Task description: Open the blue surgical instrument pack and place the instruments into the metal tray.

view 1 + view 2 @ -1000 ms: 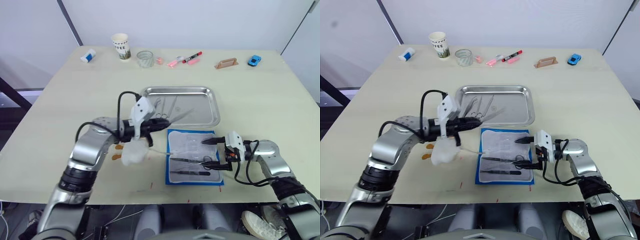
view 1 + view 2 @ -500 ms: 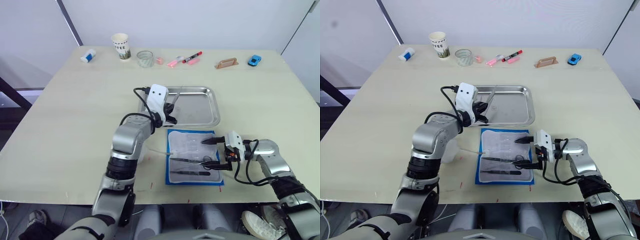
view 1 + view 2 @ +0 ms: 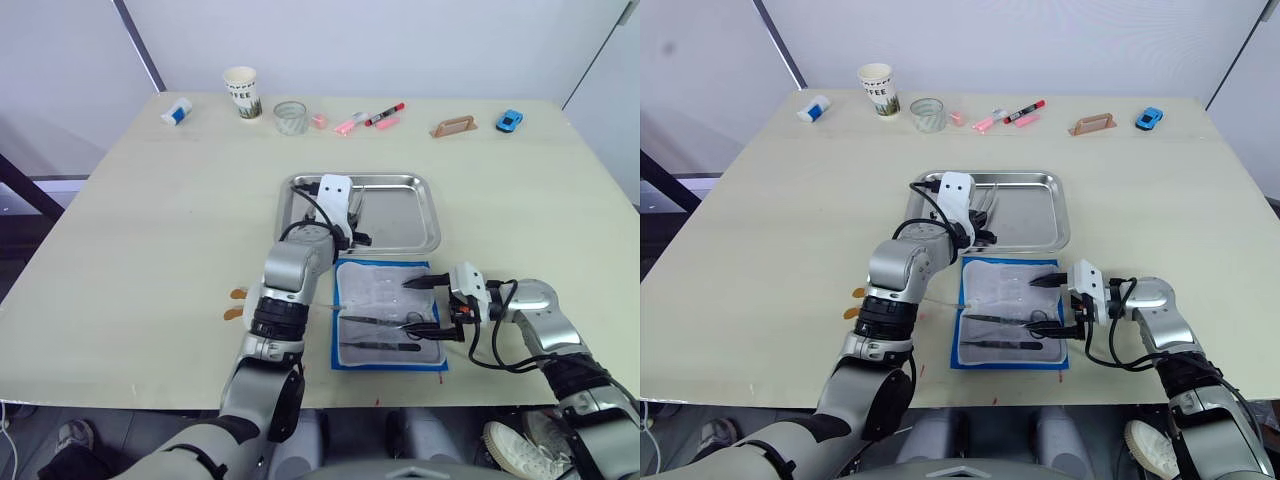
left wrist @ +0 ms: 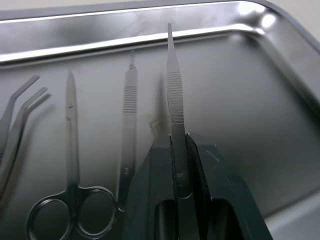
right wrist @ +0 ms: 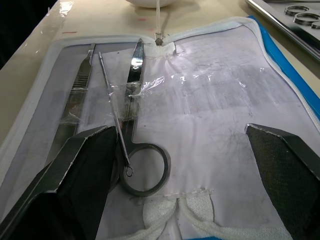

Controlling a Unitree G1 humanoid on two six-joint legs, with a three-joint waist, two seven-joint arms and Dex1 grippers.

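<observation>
Left gripper (image 4: 179, 165): over the tray's left half, fingers clamped on a slim pair of tweezers (image 4: 174, 100) that points out ahead of the fingertips, above the tray floor.
Right gripper (image 5: 185, 165): low over the near right part of the pack, fingers spread wide, nothing between them; one finger (image 5: 75, 170) lies beside the scissors' ring, the other (image 5: 285, 150) sits over bare lining.
Tray (image 3: 400, 215): mid-table, just beyond the pack, its near rim close to the pack's far edge.
In the tray: ring-handled scissors (image 4: 70, 150), a ridged-handle tool (image 4: 128, 115) beside them and bent-tip tweezers (image 4: 15, 110) at the edge of the left wrist view, all lying flat side by side under the left gripper.
Pack (image 3: 385, 315): lies open and flat on the table near the front edge, blue border around pale lining, clear film crumpled over the lining.
In the pack: scissors (image 5: 135, 100), a thin probe (image 5: 112, 110) crossing their handle, and a flat ridged handle (image 5: 80, 85) alongside, all in the near half.
Table (image 3: 150, 220): pale wood.
Far edge: paper cup (image 3: 241, 92), glass (image 3: 290, 117), markers (image 3: 370, 118), a tan handle-shaped block (image 3: 453, 126), blue toy car (image 3: 509, 121), a small white and blue thing (image 3: 177, 111), all well apart from the tray.
</observation>
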